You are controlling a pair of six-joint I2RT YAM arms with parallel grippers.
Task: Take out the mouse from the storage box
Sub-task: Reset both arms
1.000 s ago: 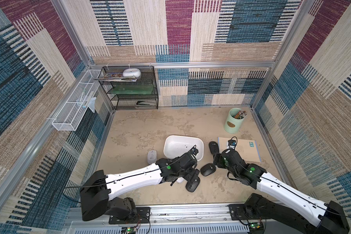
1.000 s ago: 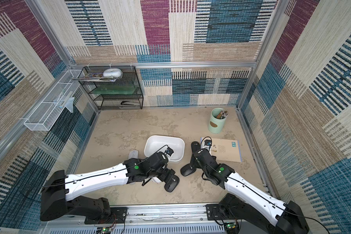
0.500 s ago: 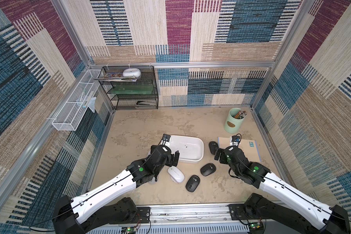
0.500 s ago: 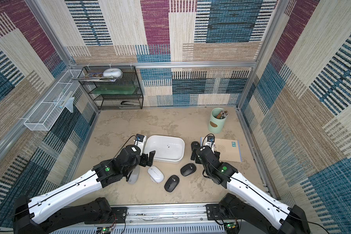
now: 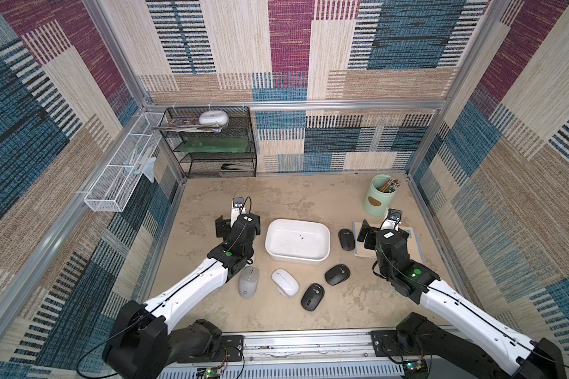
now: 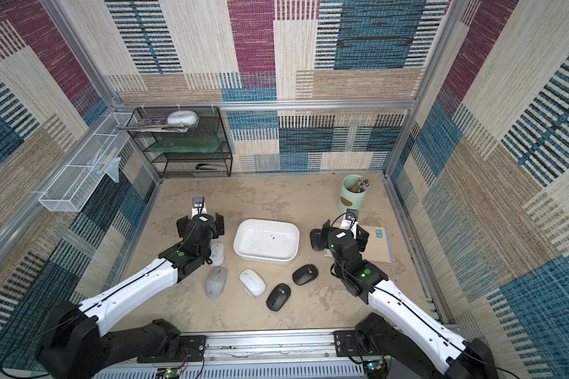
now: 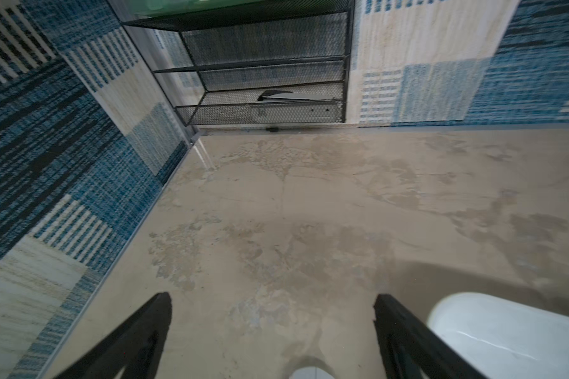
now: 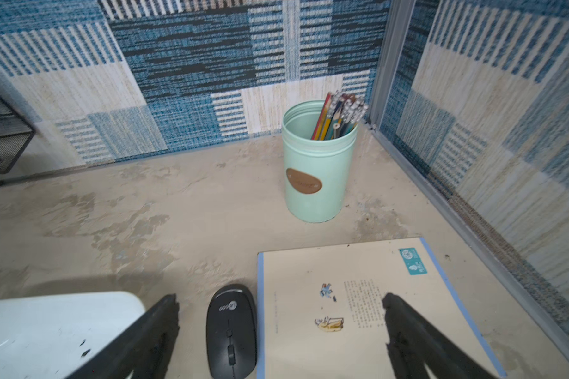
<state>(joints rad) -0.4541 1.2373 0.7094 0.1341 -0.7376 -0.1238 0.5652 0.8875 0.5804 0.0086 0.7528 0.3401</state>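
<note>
Note: the storage box (image 5: 297,260) sits mid-table and you have nothing left in it; both top views show only a few dark specks on its white floor. Count of mice outside, all lying on the table (image 5: 276,197): grey mouse (image 5: 248,281), large white mouse (image 5: 284,281), front black mouse (image 5: 312,297) and corner black mouse (image 5: 337,274) spread in front of the box; side black mouse (image 8: 231,331) between the box and the notebook (image 8: 358,295); small white mouse (image 6: 217,253) half under your left arm, just beside the box. Your left gripper (image 7: 272,297) stands wide over bare table, holding nothing. Your right gripper (image 8: 280,296) is equally wide and empty, hanging above the side black mouse and the notebook's edge without touching either, as far as the wrist view shows. Judgement: removal looks complete; what remains for you is at most to draw the arms clear and confirm the count.
</note>
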